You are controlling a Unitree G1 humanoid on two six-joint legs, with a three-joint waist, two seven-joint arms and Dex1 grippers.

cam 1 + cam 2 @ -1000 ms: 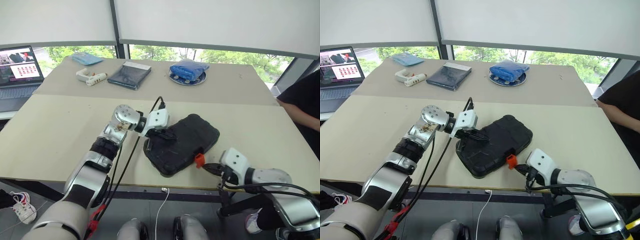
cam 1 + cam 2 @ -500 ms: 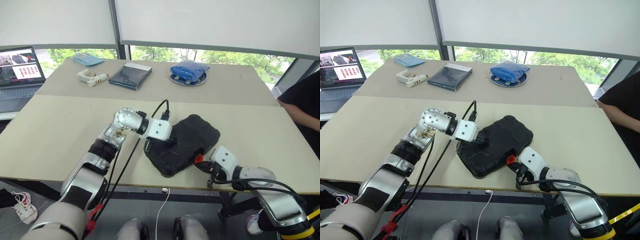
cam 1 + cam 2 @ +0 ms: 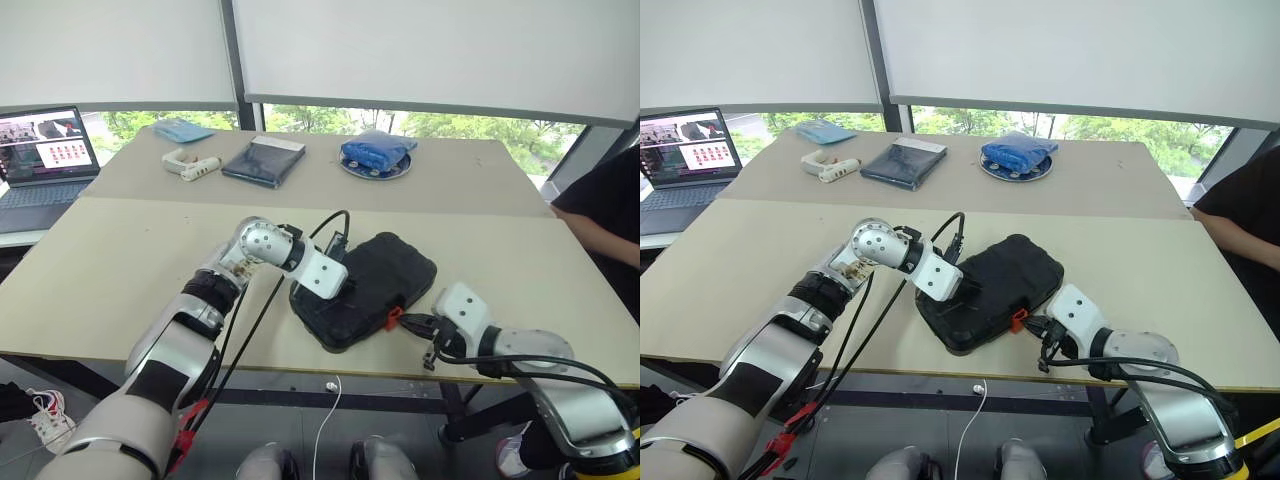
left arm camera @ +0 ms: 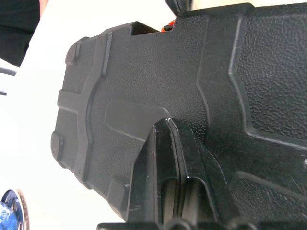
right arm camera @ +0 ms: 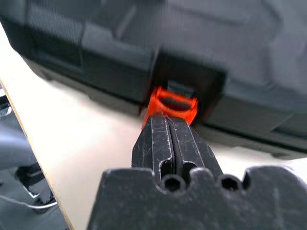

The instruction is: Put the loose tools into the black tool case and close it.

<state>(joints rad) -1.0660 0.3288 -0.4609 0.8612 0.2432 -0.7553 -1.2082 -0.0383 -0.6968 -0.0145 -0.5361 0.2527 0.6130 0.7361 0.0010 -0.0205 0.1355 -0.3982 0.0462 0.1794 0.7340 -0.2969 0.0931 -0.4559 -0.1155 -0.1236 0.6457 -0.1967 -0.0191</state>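
**Left wrist rolled over on the lid, right fingers up at the latch**

Since a second ago the left gripper (image 3: 340,290) has rolled over onto the lid of the black tool case (image 3: 385,280), and the right gripper (image 3: 410,323) has stayed at the case's orange latch (image 3: 393,319). The left fingers (image 4: 168,158) are pressed together, tips on the textured lid. The right fingers (image 5: 168,139) are also together, tips just at the latch.

The case lies closed near the desk's (image 3: 120,260) front edge, rounded corners, moulded ribs on top. The right wrist view shows the latch as a small orange loop set in a notch of the case's front wall; the head views give only an orange spot there.
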